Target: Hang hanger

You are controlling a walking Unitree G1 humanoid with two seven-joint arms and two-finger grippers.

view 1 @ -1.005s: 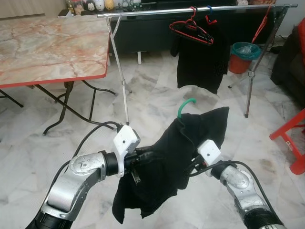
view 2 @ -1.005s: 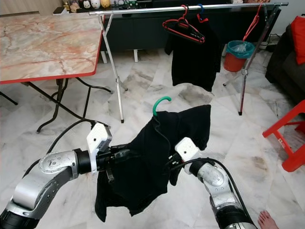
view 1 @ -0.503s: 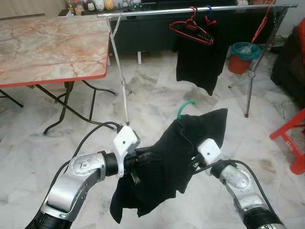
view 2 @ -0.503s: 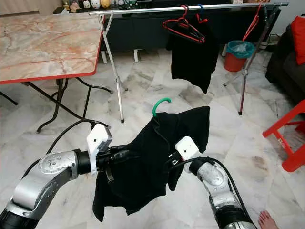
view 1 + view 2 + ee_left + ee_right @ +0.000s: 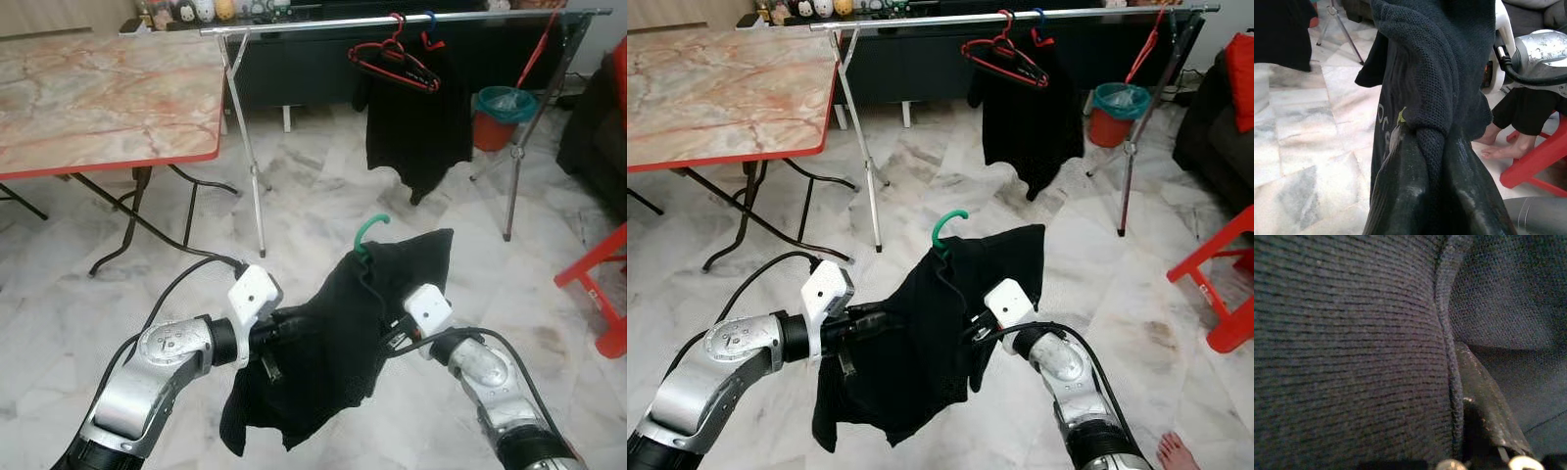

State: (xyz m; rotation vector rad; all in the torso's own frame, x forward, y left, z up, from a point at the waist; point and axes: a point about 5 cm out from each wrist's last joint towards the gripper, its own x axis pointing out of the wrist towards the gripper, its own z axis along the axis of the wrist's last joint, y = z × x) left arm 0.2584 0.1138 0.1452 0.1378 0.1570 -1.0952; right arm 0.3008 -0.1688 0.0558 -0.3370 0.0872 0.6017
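I hold a black knit shirt on a green plastic hanger low in front of me, above the white marble floor. My left gripper comes in from 9 o'clock. Its black fingers are pressed together and pinch a fold of the shirt. My right gripper comes in from 3 o'clock and is tucked into the cloth. One dark finger lies against the shirt, but I cannot tell if the fingers are spread or squeezed.

The green hook pokes up out of the shirt's neck, toward 12 o'clock. Far off at 12 o'clock runs a silver metal clothes rail. A red wire hanger and another black shirt hang on it. A pink marble tabletop with a red edge is at 10 o'clock.
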